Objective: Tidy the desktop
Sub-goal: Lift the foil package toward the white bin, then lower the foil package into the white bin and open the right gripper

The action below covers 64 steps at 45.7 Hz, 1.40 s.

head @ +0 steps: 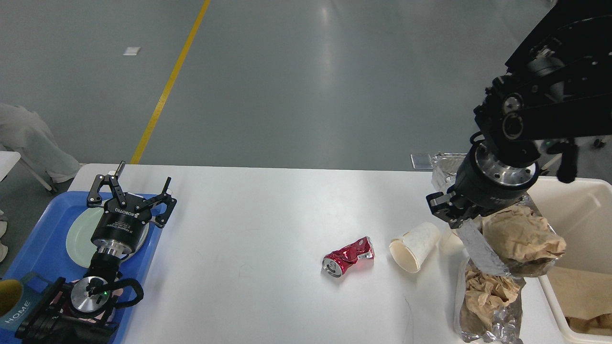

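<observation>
Right tool (454, 215) gripping foil wrapper (483, 253) above desktop (258, 229)

Single head view, looking forward and down onto the table (267, 210) at close range, floor (287, 81) showing beyond.

A crushed red can (348, 256) lies beside a tipped paper cup (414, 247). Far left, a pale plate (79, 235) sits in a blue tray (33, 248). A cream bin (581, 267) stands right.

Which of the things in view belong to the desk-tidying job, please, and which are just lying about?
Job: desktop; crushed red can; tipped paper cup; foil with brown paper in right gripper; cream bin; blue tray.
Just about: chair; yellow floor line.
</observation>
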Tool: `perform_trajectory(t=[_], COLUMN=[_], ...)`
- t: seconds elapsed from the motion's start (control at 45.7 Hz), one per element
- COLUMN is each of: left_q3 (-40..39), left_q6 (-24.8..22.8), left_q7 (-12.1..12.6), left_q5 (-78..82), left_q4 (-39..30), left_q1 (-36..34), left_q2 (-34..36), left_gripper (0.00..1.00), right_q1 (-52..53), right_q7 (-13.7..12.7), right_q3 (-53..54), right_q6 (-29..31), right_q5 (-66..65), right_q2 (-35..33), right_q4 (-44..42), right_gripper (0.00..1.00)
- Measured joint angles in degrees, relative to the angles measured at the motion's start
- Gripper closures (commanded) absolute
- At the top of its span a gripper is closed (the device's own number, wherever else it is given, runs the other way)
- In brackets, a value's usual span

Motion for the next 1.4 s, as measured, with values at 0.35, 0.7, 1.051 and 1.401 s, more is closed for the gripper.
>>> perform_trajectory(t=[0.35,0.7,1.051,1.401], left_q3=[0.0,0.0,0.0,0.0], left_q6=[-0.01,0.0,-0.01,-0.01], left_q7=[-0.04,-0.09,-0.09,-0.09], left_q5=[0.0,0.0,0.0,0.0], left_q4=[0.0,0.0,0.0,0.0], left_q1=[0.0,0.0,0.0,0.0], left_q2=[0.0,0.0,0.0,0.01], left_gripper=[0.03,0.03,0.03,0.03], right_q1=[-5.45,-38.82,-77.06,-97.49], right_q7=[15.65,15.53,14.77,12.84], right_q3=[-21.54,-15.72,1.48,4.26], right_q6=[-1.94,-5.94,-22.74,-27.83], right_q5=[-1.15,-1.04,-1.34,-1.17], right_q2=[-1.58,-15.59,-15.07,-6.82], right_q4=[-10.54,-43.66,-72.21,-91.45], right_gripper=[1.0,1.0,1.0,1.0])
